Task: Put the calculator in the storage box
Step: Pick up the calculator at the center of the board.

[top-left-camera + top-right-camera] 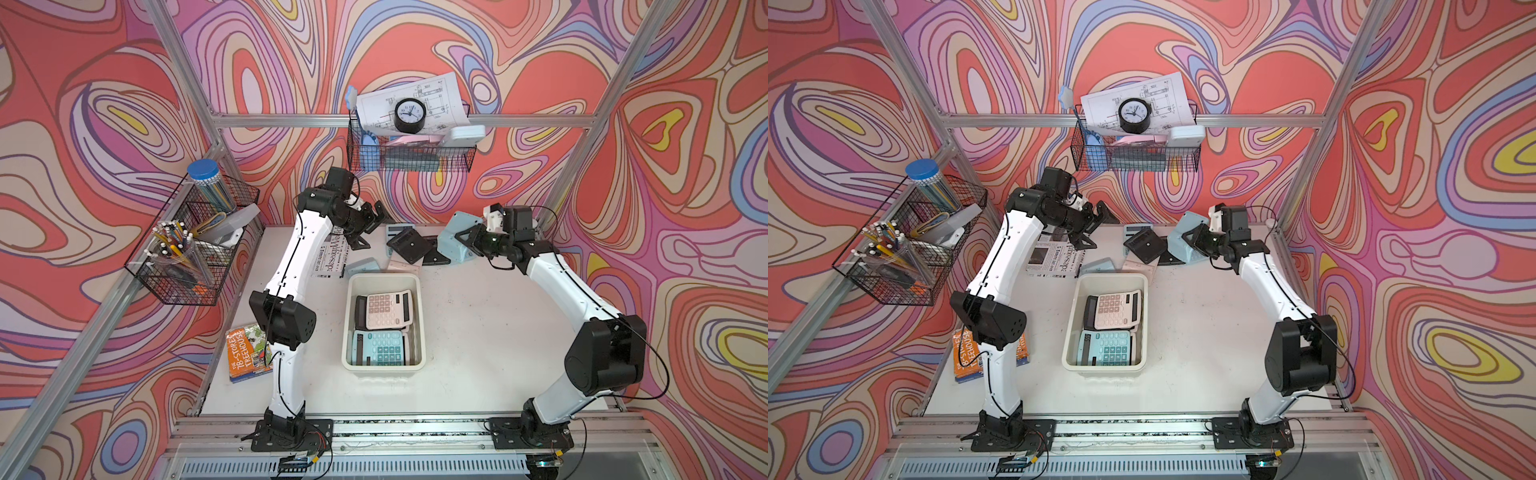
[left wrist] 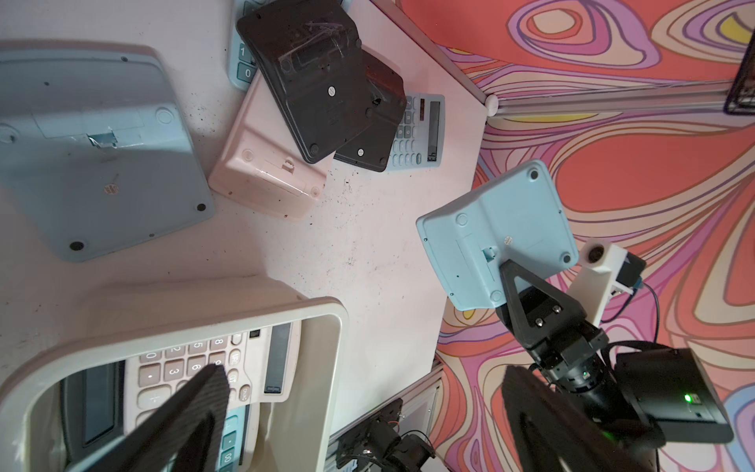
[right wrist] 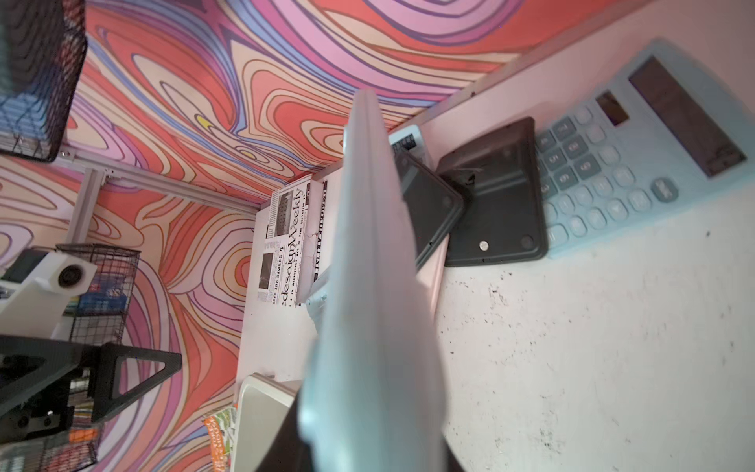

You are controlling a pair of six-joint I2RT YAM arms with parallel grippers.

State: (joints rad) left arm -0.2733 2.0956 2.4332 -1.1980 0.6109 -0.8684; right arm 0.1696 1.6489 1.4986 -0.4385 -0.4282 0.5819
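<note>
Robot cell seen from above, its walls covered in swirling red, pink and purple. At far left a black wire basket of pens hangs on the wall, and an orange paperback book lies on the white table beside the left arm. The left gripper hovers above a folded black-and-white newspaper, jaws spread wide and holding nothing. In the middle stands the cream-white rectangular plastic storage box, already holding a pink calculator and a teal-blue calculator, both face up, with a black one partly under the pink. Behind the box lies a loose heap of calculators, black, pink and blue, most of them face down. Right of the heap, the right gripper is clenched on a pale blue plastic calculator, which is lifted off the table, tilted, and well apart from the box. The task looks partway through: the pick seems done, the carry and release into the box are left, and the heap waits. The left wrist view best shows the held calculator's underside, with one black finger across it. The right wrist view shows it edge-on as a pale blur, yet reveals a blue face-up calculator beyond the black ones, seemingly hidden behind the held one in both top views. Only the top views show all of the box's contents
</note>
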